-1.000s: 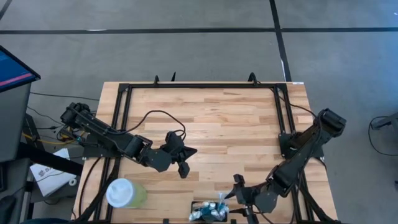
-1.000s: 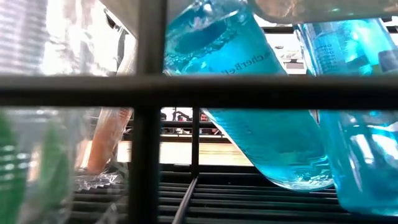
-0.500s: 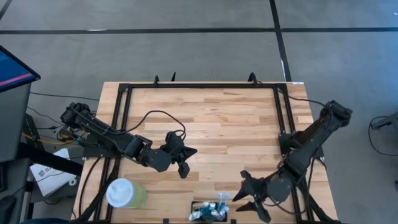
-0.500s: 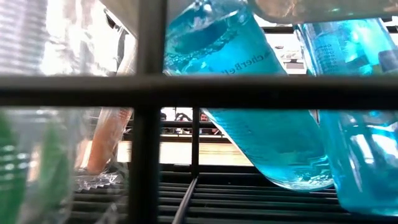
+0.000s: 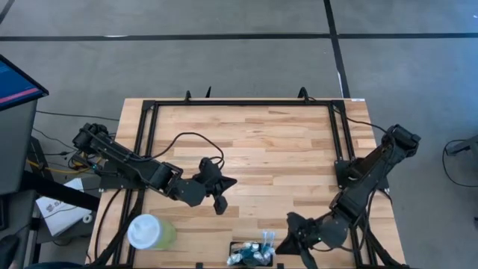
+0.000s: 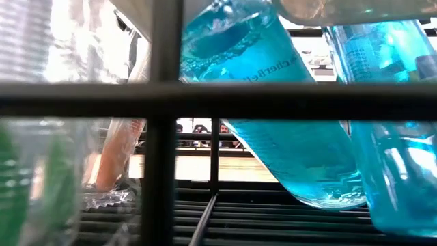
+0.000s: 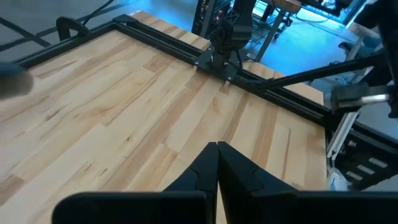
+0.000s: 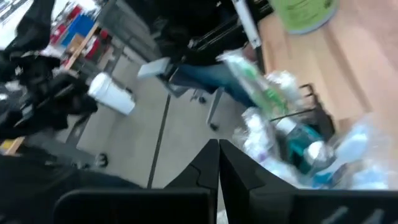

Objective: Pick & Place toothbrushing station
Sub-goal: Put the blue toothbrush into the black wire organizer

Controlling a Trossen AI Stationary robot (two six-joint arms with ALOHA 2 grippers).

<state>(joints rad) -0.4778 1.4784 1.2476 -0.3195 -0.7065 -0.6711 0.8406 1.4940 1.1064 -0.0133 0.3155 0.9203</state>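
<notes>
From the overhead camera I read both dark six-joint arms low over the bench. The left arm enters from about 9 o'clock and runs toward centre; its dark two-finger left gripper [image 5: 218, 191] sits slightly left of centre, wrist angled down toward 5 o'clock. In its wrist camera I see the left gripper [image 7: 217, 163] with fingers pressed together, tips meeting in a point.

The right arm folds in from 3 o'clock, elbow raised at the edge, forearm sweeping toward 6 o'clock. The dark two-finger right gripper [image 5: 293, 232] sits there, fingers likewise closed together [image 8: 218, 163].
</notes>
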